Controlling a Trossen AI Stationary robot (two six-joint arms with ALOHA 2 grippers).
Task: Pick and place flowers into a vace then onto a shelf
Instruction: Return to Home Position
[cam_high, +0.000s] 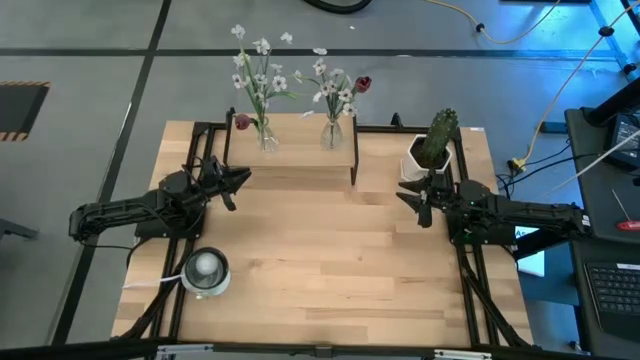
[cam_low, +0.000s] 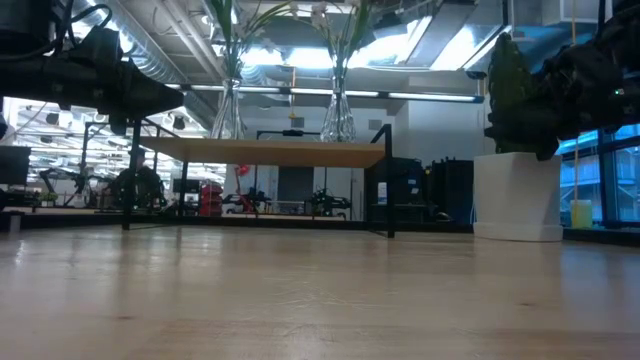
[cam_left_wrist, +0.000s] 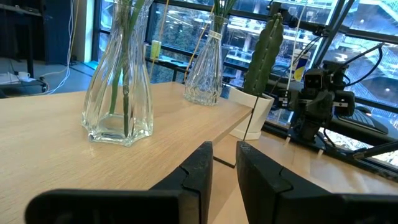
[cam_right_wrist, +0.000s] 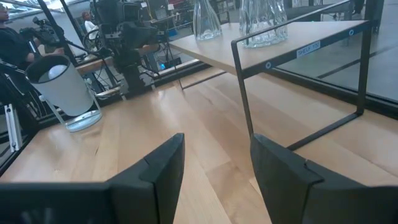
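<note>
The white-blossomed and red-budded green flower stems (cam_high: 262, 75) stand in two clear glass vases (cam_high: 331, 133) on the low light-wood shelf (cam_high: 295, 152), upper centre of the high view, so clipping it with the left hand (cam_high: 240, 188) (barely parted, empty) or the right hand (cam_high: 410, 205) (half open, empty) could topple them.

From my station the table (cam_high: 330, 260) reads as pale wood, smooth, with a soft sheen in the low view. The shelf (cam_high: 300, 152) is the same light wood, on thin black metal legs (cam_right_wrist: 242, 87). The left vase (cam_left_wrist: 118, 93) and right vase (cam_left_wrist: 205, 71) are clear, glossy glass. The cactus pot (cam_low: 517, 195) looks white and matt. The left pincer (cam_left_wrist: 222, 149) and right pincer (cam_right_wrist: 214, 146) look like dark, matt plastic.
</note>
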